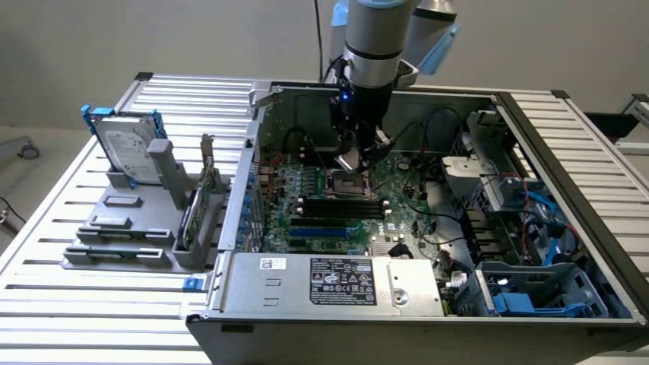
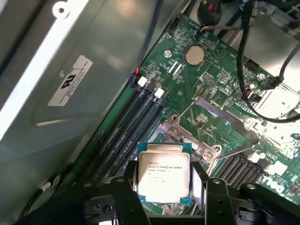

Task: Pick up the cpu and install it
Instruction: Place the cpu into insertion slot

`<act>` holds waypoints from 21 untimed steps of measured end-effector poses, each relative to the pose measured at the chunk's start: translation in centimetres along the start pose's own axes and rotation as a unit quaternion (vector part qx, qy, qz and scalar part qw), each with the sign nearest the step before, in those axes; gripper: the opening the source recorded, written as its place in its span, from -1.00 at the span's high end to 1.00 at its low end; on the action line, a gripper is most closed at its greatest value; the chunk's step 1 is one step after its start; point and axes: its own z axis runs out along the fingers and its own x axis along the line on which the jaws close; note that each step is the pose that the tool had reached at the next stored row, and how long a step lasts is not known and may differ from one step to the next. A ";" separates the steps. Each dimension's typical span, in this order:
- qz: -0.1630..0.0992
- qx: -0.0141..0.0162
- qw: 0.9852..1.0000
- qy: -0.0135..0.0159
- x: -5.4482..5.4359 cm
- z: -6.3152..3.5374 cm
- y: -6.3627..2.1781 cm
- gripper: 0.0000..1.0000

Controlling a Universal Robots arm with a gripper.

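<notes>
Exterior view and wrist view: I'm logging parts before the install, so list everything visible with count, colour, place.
slatted aluminium table: one, silver, under everything.
open metal computer case: one, grey, on the table.
flat motherboard: one, green, inside the case.
square-framed cpu socket: one, black, on the motherboard.
round coin cell: one, silver, on the motherboard.
boxy metal power supply: one, grey, inside the case, nearest the exterior camera.
moulded plastic parts holder: one, grey, exterior view's left.
rectangular white-labelled hard drive: one, silver with blue frame, upright in the holder.
small flat square cpu: one, silver-grey top, between the gripper's fingers, above the socket.
robot arm: one, grey, reaching into the case.
gripper: one, black, closed on the cpu.
</notes>
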 end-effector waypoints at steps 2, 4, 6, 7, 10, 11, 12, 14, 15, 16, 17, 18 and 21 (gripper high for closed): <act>0.017 -0.001 1.000 0.000 0.0 0.12 -0.01 -0.09; 0.034 0.000 0.999 0.000 0.0 0.23 -0.01 -0.09; 0.050 0.000 0.999 0.000 0.0 0.33 -0.02 -0.09; 0.058 0.000 0.998 0.000 0.0 0.39 -0.02 -0.09; 0.083 0.001 0.997 0.000 0.0 0.57 -0.03 -0.09; 0.091 0.001 0.996 0.000 0.0 0.63 -0.03 -0.09; 0.099 0.001 0.995 0.000 0.0 0.69 -0.03 -0.09; 0.116 0.001 0.993 0.000 0.0 0.82 -0.03 -0.09; 0.125 0.001 0.992 0.000 -0.1 0.90 -0.03 -0.09; 0.134 0.000 0.991 0.000 -0.1 0.97 -0.04 -0.09; 0.143 0.000 0.990 -0.001 -0.1 1.06 -0.04 -0.09; 0.152 -0.001 0.988 -0.001 -0.1 1.14 -0.05 -0.09; 0.179 -0.002 0.984 -0.002 -0.1 1.39 -0.05 -0.09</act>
